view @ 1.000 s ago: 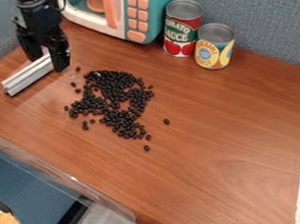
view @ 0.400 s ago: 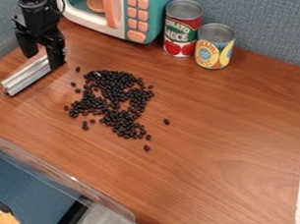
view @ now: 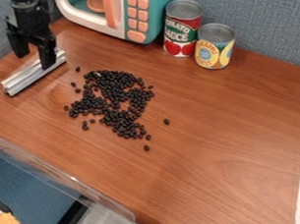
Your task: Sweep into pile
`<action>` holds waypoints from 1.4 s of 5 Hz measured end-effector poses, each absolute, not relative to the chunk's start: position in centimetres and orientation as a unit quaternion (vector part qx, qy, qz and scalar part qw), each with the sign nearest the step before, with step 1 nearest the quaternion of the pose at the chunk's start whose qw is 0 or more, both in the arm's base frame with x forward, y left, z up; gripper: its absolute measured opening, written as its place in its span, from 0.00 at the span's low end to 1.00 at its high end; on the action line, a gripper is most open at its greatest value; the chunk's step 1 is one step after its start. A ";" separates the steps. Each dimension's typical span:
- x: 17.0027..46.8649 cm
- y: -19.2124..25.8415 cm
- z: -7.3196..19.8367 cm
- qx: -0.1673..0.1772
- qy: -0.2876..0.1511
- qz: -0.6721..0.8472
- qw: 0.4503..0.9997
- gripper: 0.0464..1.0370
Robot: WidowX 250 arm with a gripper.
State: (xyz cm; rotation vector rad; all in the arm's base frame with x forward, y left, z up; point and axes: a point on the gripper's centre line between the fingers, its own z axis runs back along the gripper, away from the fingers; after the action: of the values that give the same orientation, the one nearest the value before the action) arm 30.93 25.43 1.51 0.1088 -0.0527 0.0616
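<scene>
1. Hangs toward ten o'clock in a black two-finger gripper [view: 32, 60], with the pincer released and one finger overlapping a silver grooved metal bar [view: 27, 79].
2. Slants along that bar from two to eight o'clock on the wood-grain tabletop [view: 229, 140].
3. Spreads in a loose, ragged cluster of black beans [view: 119, 81], just off centre toward nine o'clock, with stray beans beyond the cluster's edges, including singles toward four and five o'clock.
4. Includes a teal toy microwave [view: 153, 15] toward eleven o'clock, with a tomato-pictured can [view: 181, 30] and a shorter, yellow-labelled can [view: 214, 46] toward one.
</scene>
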 end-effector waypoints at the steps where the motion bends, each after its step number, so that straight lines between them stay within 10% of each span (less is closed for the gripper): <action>1: 31.0 25.6 0.5 0.050 -0.016 0.034 0.998 0.96; 2: 31.0 25.6 0.6 0.052 -0.016 0.033 0.998 0.91; 4: 30.9 25.4 0.3 0.050 -0.016 0.029 0.998 0.35; 7: 30.7 24.4 0.0 0.017 -0.008 0.044 0.999 0.34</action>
State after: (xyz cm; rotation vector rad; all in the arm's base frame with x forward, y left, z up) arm 30.74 24.37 -0.03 0.0342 -0.0154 0.0884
